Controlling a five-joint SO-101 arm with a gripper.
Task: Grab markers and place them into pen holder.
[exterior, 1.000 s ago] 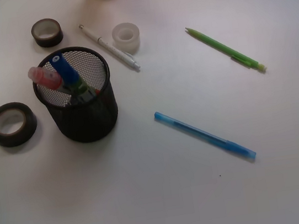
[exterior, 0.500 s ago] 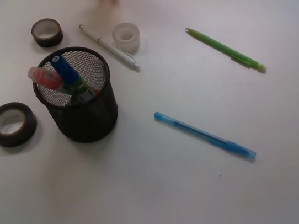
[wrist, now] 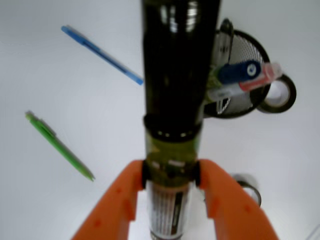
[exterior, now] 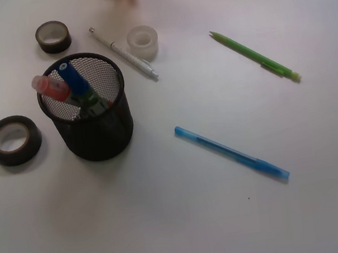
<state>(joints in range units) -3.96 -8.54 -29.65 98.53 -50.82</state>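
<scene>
The orange fingers [wrist: 170,172] are clamped on the black-capped marker [wrist: 177,75], one on each side of its silver-and-green labelled barrel, the big black cap pointing toward the wrist camera and filling the middle of that view. It is held well above the white tabletop [exterior: 189,224]; the front view does not show the arm or this marker at all.

The black wire-mesh pen holder [exterior: 90,125] stands upright at the left of the tabletop. Two markers already lean inside it: the blue-capped marker [exterior: 72,77] and, just to its left, the pink-capped marker [exterior: 50,86], both caps poking above the rim and tilted toward the upper left.

A dark tape roll [exterior: 13,140] lies flat near the holder on the left, and a second dark tape roll [exterior: 53,36] lies beyond it. A clear tape roll [exterior: 142,42] sits beside a white pen [exterior: 123,53]. Off to the right lie a thin green pen [exterior: 255,55] and, nearer, a thin blue pen [exterior: 231,152], well apart from the holder.
</scene>
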